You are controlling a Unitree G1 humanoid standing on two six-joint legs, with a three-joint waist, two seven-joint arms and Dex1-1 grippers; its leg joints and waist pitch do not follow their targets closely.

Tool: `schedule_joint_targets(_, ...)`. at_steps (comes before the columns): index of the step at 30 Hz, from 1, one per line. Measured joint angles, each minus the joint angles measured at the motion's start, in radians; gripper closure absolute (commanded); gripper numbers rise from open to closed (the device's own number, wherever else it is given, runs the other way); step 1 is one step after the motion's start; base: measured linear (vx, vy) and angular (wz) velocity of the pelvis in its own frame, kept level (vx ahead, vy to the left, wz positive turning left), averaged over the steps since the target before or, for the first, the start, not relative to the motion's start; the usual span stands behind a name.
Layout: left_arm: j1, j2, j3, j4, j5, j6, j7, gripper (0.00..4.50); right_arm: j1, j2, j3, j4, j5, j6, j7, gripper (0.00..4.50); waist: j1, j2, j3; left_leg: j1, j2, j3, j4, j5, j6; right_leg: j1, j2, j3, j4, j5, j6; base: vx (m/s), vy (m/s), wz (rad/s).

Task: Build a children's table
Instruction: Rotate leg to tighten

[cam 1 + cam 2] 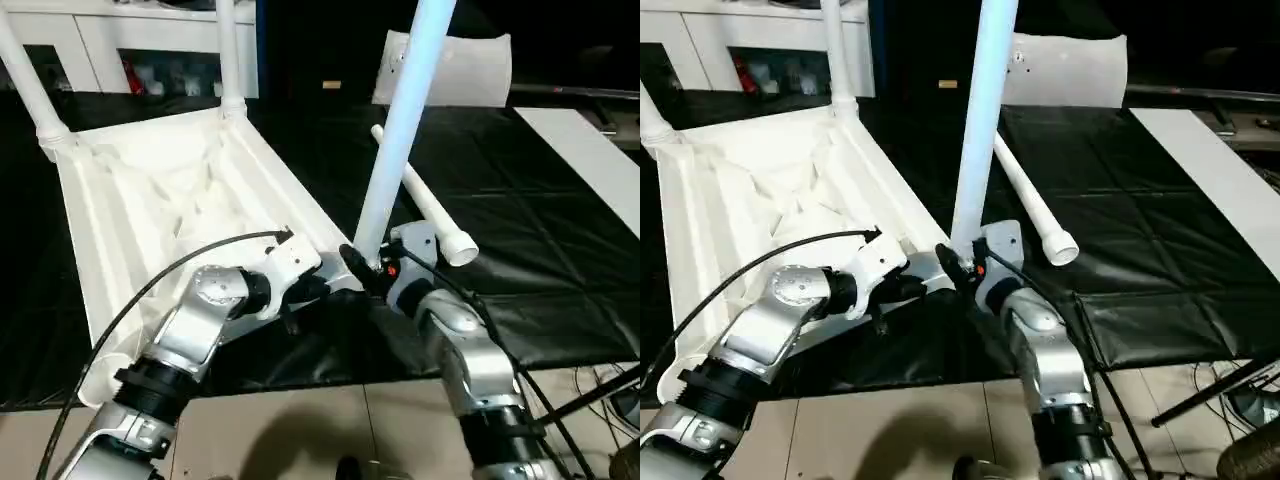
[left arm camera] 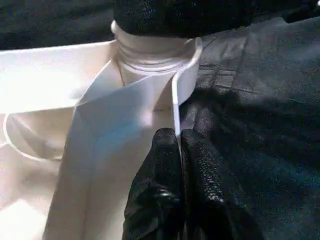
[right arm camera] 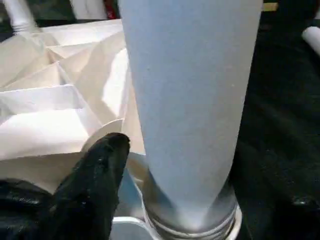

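The children's table top [image 1: 150, 200] lies upside down and tilted on the black mat, ribbed underside up. Two legs [image 1: 228, 50] [image 1: 25, 80] stand in its far corner sockets. A third leg [image 1: 400, 130] stands upright in the near right socket [image 2: 155, 60]. My right gripper [image 1: 368, 268] is at this leg's base, open, with one finger [image 3: 105, 165] a little apart from the tube. The left gripper [image 2: 179, 137] is shut on the thin rim of the table top just below that socket. A fourth leg [image 1: 430, 215] lies loose on the mat to the right.
A black mat [image 1: 520, 250] covers the work surface. A whitish stiff panel [image 1: 470, 70] stands at the back. A white board [image 1: 590, 160] runs along the right edge. White cabinets [image 1: 120, 40] are behind at the left, and cables [image 1: 600, 390] lie on the floor at the lower right.
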Motion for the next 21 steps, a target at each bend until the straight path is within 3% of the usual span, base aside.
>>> schedule_joint_targets(7, -0.01, 0.023, 0.001, 0.031, -0.004, -0.11, -0.033, 4.5, 0.086, -0.076, -0.025, -0.109, 0.109, -0.005, 0.139, 0.26, 0.044, -0.001, -0.001, 0.001, -0.004, 0.015, 0.005, 0.002, 0.001, -0.02, -0.004, 0.025, 0.047, 0.03, 0.007, 0.0, 0.0, 0.0)
schedule_joint_targets(8, -0.01, 0.02, 0.008, 0.034, -0.015, -0.109, -0.035, 4.5, 0.104, -0.089, -0.024, -0.137, 0.113, -0.003, 0.153, 0.26, 0.047, 0.0, -0.002, 0.001, -0.002, 0.016, 0.003, 0.002, 0.001, -0.021, -0.003, 0.025, 0.05, 0.029, 0.01, 0.055, -0.043, 0.04)
schedule_joint_targets(10, -0.008, 0.02, 0.038, 0.035, -0.042, -0.101, -0.039, 4.06, 0.14, -0.11, -0.021, -0.188, 0.133, 0.002, 0.182, 0.11, 0.049, 0.001, -0.003, -0.001, 0.0, 0.02, -0.003, 0.002, 0.001, -0.027, 0.0, 0.025, 0.052, 0.026, 0.009, 0.055, -0.038, 0.01)
schedule_joint_targets(12, -0.003, -0.001, 0.085, 0.03, -0.109, -0.106, -0.042, 3.92, 0.167, -0.12, -0.022, -0.216, 0.148, 0.01, 0.199, 0.0, 0.051, -0.003, -0.003, -0.013, 0.003, 0.021, 0.003, 0.005, 0.004, -0.038, 0.002, 0.024, 0.062, 0.023, 0.001, 0.0, 0.0, 0.0)
schedule_joint_targets(15, 0.007, -0.02, 0.097, -0.018, -0.173, -0.111, -0.058, 3.6, 0.218, -0.154, -0.012, -0.29, 0.183, 0.047, 0.229, 0.0, 0.057, -0.011, -0.007, -0.024, 0.006, 0.022, 0.007, 0.004, 0.005, -0.051, 0.004, 0.024, 0.065, 0.021, -0.001, 0.0, 0.0, 0.0)
schedule_joint_targets(21, 0.042, -0.004, 0.154, -0.062, -0.196, -0.104, -0.035, 3.07, 0.297, -0.232, 0.032, -0.389, 0.207, 0.108, 0.292, 0.0, 0.058, -0.017, -0.011, -0.026, 0.012, 0.022, 0.02, 0.002, 0.004, -0.05, 0.009, 0.024, 0.067, 0.025, -0.006, -0.008, 0.0, 0.0)
